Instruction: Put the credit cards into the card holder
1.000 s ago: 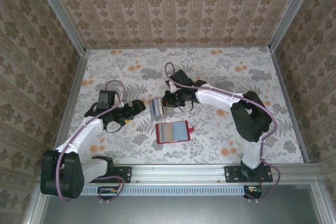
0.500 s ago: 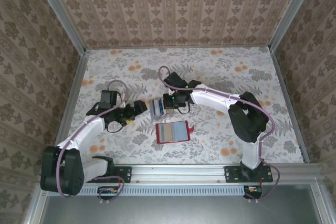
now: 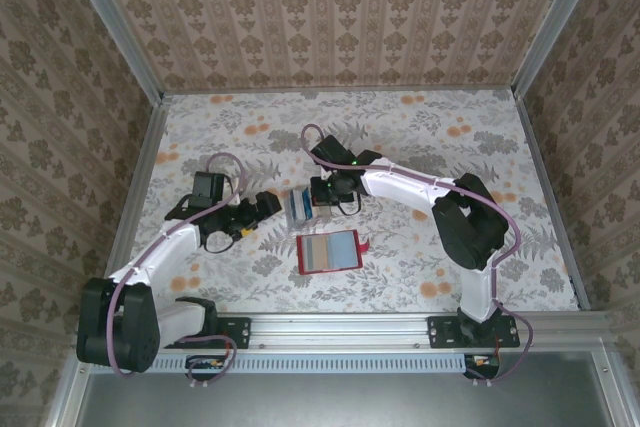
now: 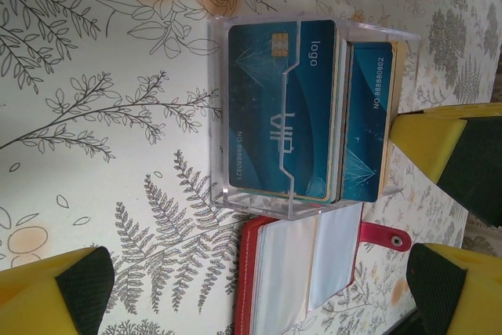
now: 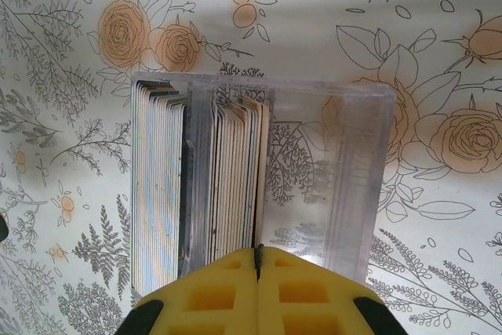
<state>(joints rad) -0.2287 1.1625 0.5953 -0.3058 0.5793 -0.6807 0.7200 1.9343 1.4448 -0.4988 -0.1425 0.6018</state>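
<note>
From above, on the floral table [image 3: 420, 137], a clear acrylic stand [image 3: 307, 210] holds the credit cards [image 3: 294, 205] upright near the middle. The card holder [image 3: 328, 251], a red wallet, lies open and flat at 5 o'clock from the stand, just beside it. The left gripper [image 3: 268, 203] sits at 9 o'clock from the stand, a little apart. The right gripper [image 3: 320, 192] is at 2 o'clock, right against the stand. In the left wrist view the stand [image 4: 221, 107] shows two packs of cards, each fronted by a blue card [image 4: 274, 115], with a tan one at the back of the rear pack. The open card holder [image 4: 294, 272] lies at 6 o'clock from the stand, pale clear pockets up, its red clasp tab [image 4: 384, 235] pointing to 3 o'clock. The left gripper [image 4: 255, 280] is spread wide, one yellow finger [image 4: 55, 296] at 7 o'clock in the frame and the other at 5 o'clock, holding nothing. A yellow finger of the right gripper [image 4: 431, 135] meets the rear pack's edge at 3 o'clock. In the right wrist view the cards [image 5: 157, 186] stand edge-on in the 9 o'clock half of the stand [image 5: 353, 154]. The right gripper [image 5: 257, 260] is at 6 o'clock with its pads pressed together, the seam in line with the last card; whether that card is pinched cannot be told.
</note>
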